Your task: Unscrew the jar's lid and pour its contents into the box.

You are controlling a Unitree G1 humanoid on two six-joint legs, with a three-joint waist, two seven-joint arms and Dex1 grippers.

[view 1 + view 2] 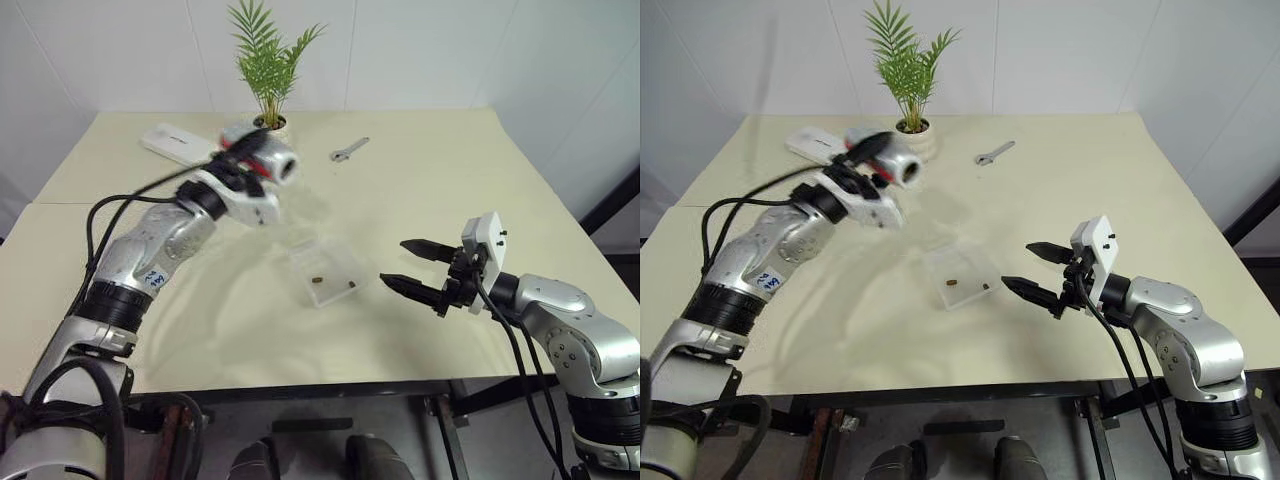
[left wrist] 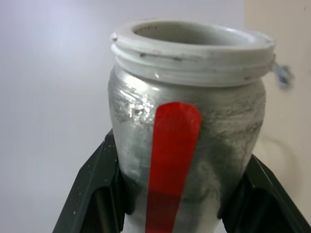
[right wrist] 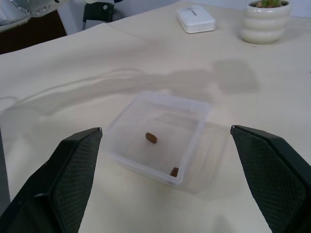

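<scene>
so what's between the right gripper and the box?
Nothing: bare table separates the open right gripper from the box, which holds two brown pellets. The right wrist view shows it.

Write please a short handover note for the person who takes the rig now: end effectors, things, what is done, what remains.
Left end effector: shut on the jar, held in the air, lid off.
Right end effector: open, empty, beside the box.
Box on the table, two brown pellets inside.
Done: unscrewing; pellets are in the box.
Left: whether the jar is empty cannot be seen; check it, then set it down.
</scene>
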